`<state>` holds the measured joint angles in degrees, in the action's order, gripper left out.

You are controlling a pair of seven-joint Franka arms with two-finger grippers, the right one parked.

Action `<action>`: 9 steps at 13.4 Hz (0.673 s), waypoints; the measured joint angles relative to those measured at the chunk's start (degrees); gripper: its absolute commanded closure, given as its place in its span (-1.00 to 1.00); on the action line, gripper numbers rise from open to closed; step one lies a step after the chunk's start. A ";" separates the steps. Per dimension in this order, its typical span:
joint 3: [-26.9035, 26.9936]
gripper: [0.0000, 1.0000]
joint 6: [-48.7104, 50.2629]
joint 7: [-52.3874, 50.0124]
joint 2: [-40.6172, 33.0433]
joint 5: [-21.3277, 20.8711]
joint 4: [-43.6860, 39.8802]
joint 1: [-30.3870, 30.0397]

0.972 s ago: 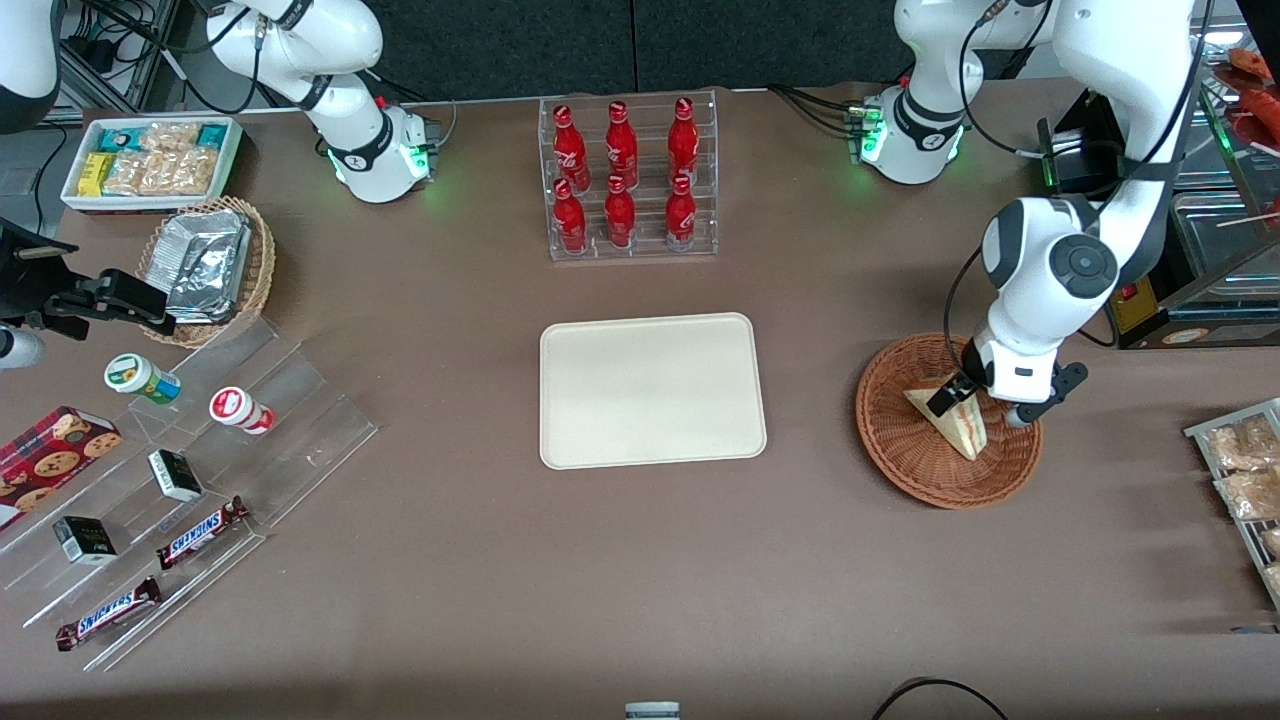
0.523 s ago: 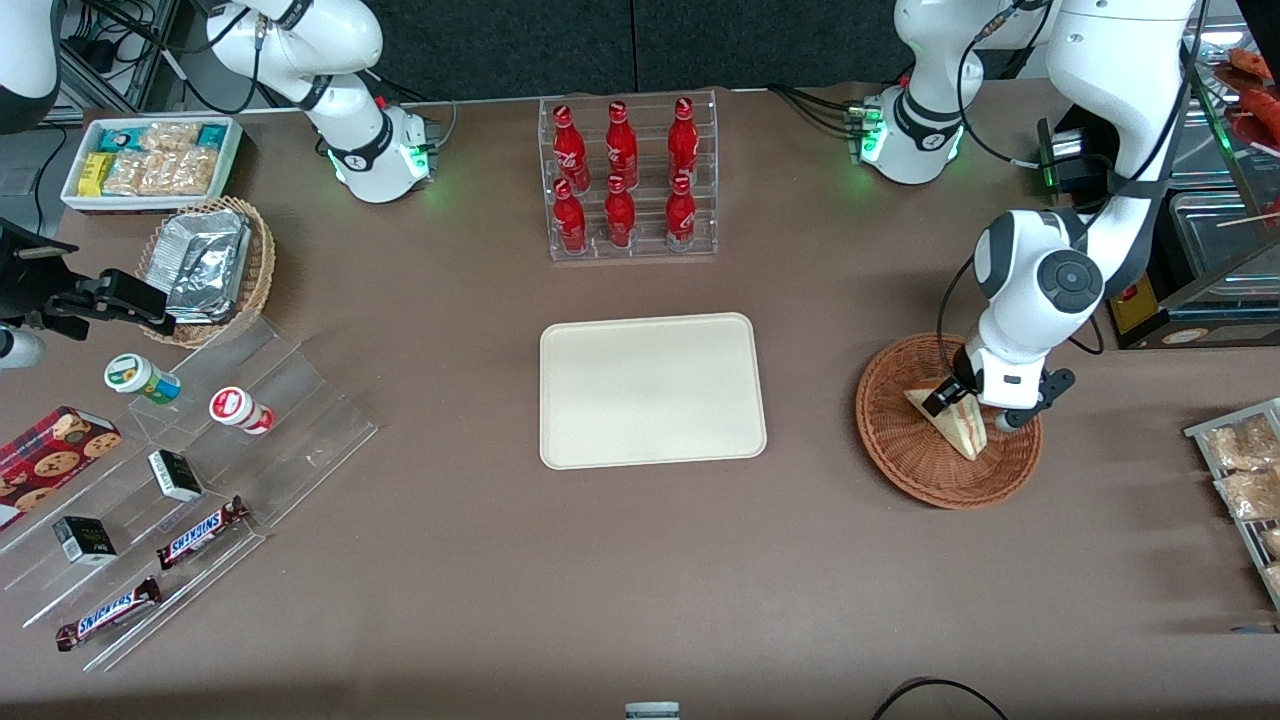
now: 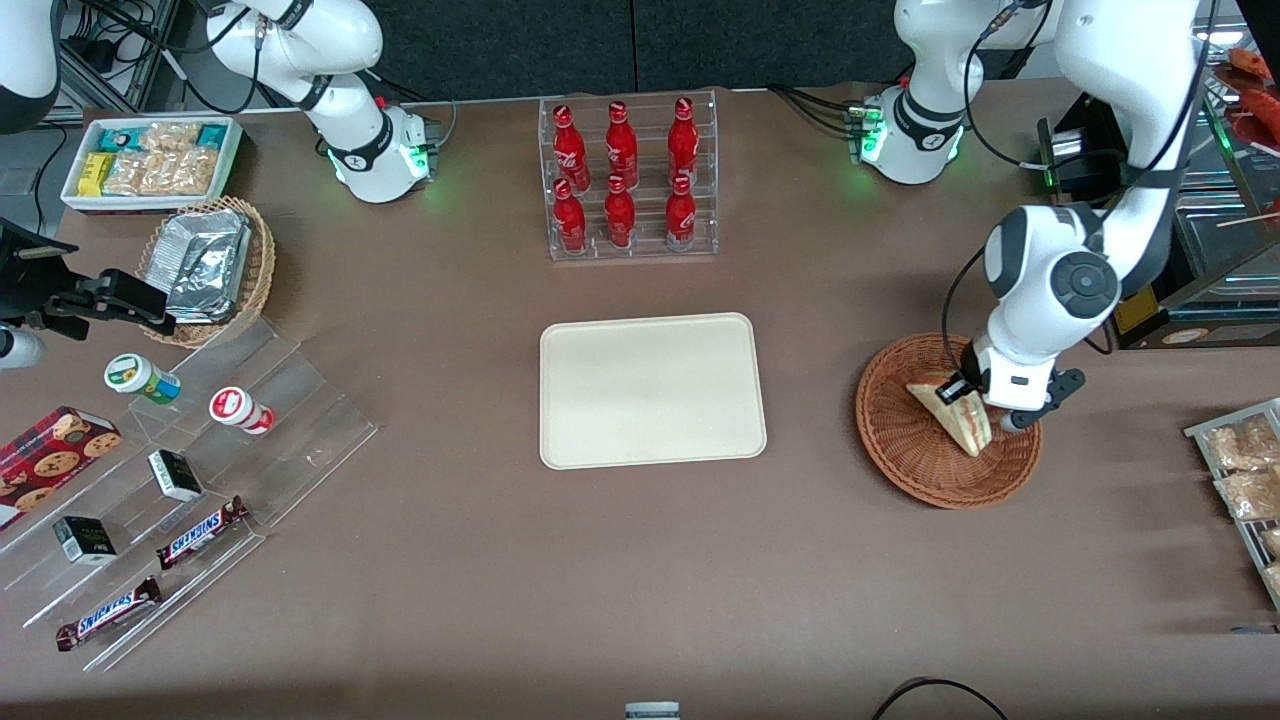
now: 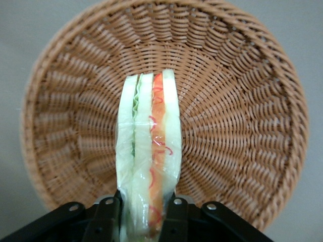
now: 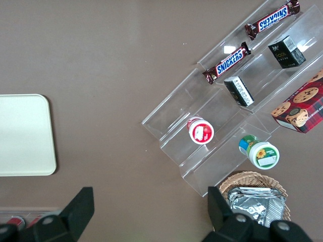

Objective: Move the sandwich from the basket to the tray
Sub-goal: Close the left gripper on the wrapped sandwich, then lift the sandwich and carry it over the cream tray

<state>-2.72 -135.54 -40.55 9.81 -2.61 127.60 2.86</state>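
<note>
The sandwich [image 3: 955, 417] is a wrapped wedge of pale bread with orange-red and green filling, in the reddish-brown wicker basket [image 3: 900, 440] toward the working arm's end of the table. My left gripper [image 3: 968, 398] is closing on its end while it still rests tilted in the basket. In the left wrist view the sandwich [image 4: 149, 151] stands between the black fingers [image 4: 107, 217] of the gripper [image 4: 146, 222], with the basket [image 4: 242, 126] below. The cream-beige tray [image 3: 650, 390] lies bare at the table's middle; its corner also shows in the right wrist view [image 5: 22, 133].
A clear rack of red bottles [image 3: 625, 180] stands farther from the front camera than the tray. A metal rack of snack packs [image 3: 1245, 480] lies beside the basket at the table's edge. A clear stepped stand with snacks [image 3: 170, 480] and a tan foil-pack basket [image 3: 210, 265] lie toward the parked arm's end.
My left gripper dipped into the basket and is now closing on the sandwich; the sandwich sits more tilted than before.
</note>
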 measured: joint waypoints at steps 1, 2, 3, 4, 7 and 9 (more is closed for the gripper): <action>-0.19 1.00 5.11 0.35 -1.12 0.00 -2.71 0.00; -0.89 1.00 10.06 0.46 -2.07 0.00 -5.68 0.01; -2.19 1.00 14.70 0.45 -2.76 0.00 -8.91 0.04; -3.69 1.00 18.33 0.15 -3.12 0.00 -11.84 0.13; -9.78 1.00 23.05 -4.34 -2.90 0.03 -17.16 0.43; -15.28 1.00 23.11 -8.60 -1.65 0.03 -18.51 0.87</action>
<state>-18.00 -112.43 -49.15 8.17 -2.58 109.09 3.74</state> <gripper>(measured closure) 0.837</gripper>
